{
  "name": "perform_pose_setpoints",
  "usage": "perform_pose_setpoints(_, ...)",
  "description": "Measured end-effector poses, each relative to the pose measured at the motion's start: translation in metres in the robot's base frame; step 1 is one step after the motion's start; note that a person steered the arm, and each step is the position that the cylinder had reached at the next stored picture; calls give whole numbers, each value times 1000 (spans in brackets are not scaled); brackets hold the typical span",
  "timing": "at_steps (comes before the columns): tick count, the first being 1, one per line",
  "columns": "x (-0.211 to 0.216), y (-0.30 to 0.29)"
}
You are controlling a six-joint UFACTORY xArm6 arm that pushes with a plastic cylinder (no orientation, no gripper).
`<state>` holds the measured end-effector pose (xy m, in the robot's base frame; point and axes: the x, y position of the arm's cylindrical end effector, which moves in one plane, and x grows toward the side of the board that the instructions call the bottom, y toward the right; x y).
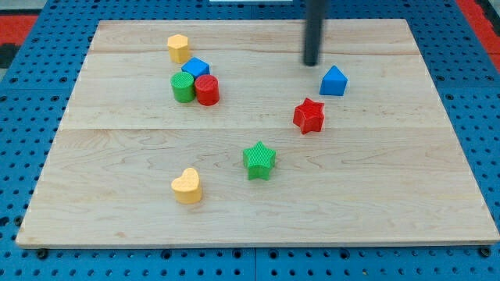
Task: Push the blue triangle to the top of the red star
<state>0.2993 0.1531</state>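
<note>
The blue triangle (333, 81) sits on the wooden board right of centre, toward the view's top. The red star (309, 115) lies just below it and a little to its left, a small gap apart. My tip (312, 62) is the lower end of the dark rod coming down from the view's top. It stands just left of and slightly above the blue triangle, not touching it.
A yellow block (179, 48), a blue cube (196, 68), a green cylinder (183, 87) and a red cylinder (207, 90) cluster at the upper left. A green star (259, 160) and a yellow heart (187, 186) lie lower centre. The board's edge (258, 243) runs along the bottom.
</note>
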Motion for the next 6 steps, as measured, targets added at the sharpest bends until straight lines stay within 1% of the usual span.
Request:
perform_pose_setpoints(1, 26, 67)
perform_pose_setpoints(2, 41, 24)
perform_pose_setpoints(3, 41, -47)
perform_pose_setpoints(4, 65, -22)
perform_pose_setpoints(5, 78, -21)
perform_pose_setpoints(6, 74, -64)
